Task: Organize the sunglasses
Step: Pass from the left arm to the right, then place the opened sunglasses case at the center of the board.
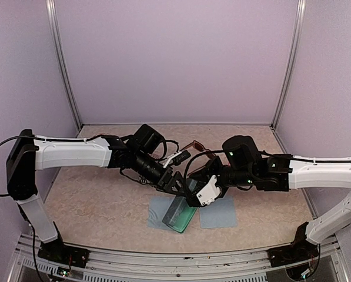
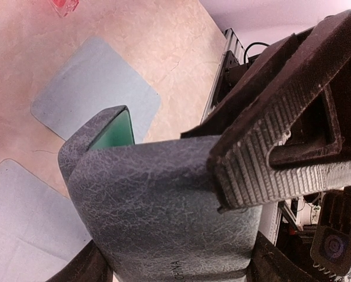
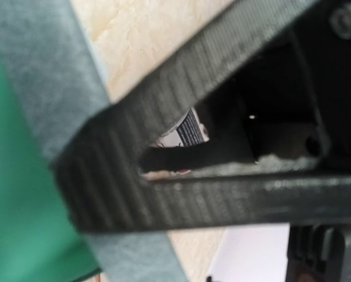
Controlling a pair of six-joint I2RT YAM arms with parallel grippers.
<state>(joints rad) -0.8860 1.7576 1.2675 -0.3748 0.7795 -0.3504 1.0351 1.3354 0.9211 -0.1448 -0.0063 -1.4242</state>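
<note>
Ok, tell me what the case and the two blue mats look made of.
Case: blue-grey leatherette or textured plastic by its crackled grain, matte; lining green, probably felt, unclear. Mats: thin blue-grey fabric or foam sheets, matte, flat, rounded corners.

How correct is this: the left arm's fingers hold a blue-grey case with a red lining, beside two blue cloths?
Wrong in one point: the lining is green, not red, as the left wrist view shows. The left arm's fingers do hold the blue-grey case, beside the two blue cloths.
</note>
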